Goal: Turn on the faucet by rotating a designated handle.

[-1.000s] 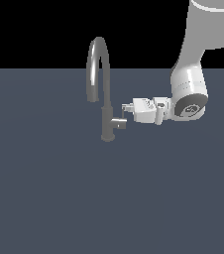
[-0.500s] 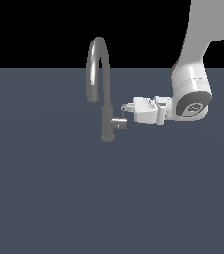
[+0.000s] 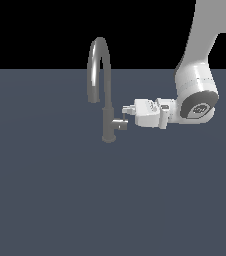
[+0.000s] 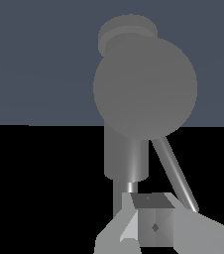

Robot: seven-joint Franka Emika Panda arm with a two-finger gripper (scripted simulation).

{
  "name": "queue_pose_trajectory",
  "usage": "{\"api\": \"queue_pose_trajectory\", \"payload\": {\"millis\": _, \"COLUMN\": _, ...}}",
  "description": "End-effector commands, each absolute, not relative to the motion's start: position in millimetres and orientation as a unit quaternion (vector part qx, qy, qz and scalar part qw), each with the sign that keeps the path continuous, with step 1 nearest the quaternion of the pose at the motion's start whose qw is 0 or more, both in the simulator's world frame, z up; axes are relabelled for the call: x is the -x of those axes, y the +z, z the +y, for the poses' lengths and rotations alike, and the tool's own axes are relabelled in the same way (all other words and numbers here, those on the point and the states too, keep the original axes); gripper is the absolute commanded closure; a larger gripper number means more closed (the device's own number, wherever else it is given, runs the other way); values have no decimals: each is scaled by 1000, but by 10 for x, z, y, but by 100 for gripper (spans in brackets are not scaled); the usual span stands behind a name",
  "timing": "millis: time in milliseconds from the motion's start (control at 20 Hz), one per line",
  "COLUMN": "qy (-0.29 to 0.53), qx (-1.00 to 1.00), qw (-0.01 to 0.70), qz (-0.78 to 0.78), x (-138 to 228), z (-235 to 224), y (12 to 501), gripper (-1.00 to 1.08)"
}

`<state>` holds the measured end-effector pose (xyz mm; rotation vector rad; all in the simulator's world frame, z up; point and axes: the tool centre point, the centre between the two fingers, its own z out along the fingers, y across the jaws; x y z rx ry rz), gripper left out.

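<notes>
Honestly, with the gripper (image 3: pixel 125 109) just beside the handle (image 3: pixel 120 124), grip state unreadable to me, it could slip off the thin lever (image 4: pixel 176 173).

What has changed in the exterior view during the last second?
The gripper's tips stayed in about the same place beside the handle, and only the wrist shifted and tilted a little; the fingertips now sit just above the handle stub. Whether they touch it cannot be told, and nothing was visibly grasped. The faucet and its handle show no visible change.
</notes>
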<state>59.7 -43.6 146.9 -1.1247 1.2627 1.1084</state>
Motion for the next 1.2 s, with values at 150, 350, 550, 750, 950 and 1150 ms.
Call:
{"api": "queue_pose_trajectory", "payload": {"millis": 150, "qy": 465, "qx": 472, "qw": 532, "qz": 528, "x": -522, "z": -427, "y": 1492, "gripper": 108}}
{"api": "queue_pose_trajectory", "payload": {"millis": 350, "qy": 467, "qx": 472, "qw": 530, "qz": 528, "x": -375, "z": -409, "y": 1401, "gripper": 108}}
{"api": "queue_pose_trajectory", "payload": {"millis": 550, "qy": 469, "qx": 471, "qw": 529, "qz": 528, "x": -220, "z": -391, "y": 1308, "gripper": 108}}
{"api": "queue_pose_trajectory", "payload": {"millis": 750, "qy": 464, "qx": 475, "qw": 533, "qz": 525, "x": -234, "z": -394, "y": 1328, "gripper": 108}}
{"api": "queue_pose_trajectory", "payload": {"millis": 950, "qy": 468, "qx": 471, "qw": 530, "qz": 527, "x": -73, "z": -374, "y": 1068, "gripper": 108}}
{"api": "queue_pose_trajectory", "payload": {"millis": 1150, "qy": 461, "qx": 479, "qw": 537, "qz": 519, "x": -139, "z": -383, "y": 1164, "gripper": 108}}
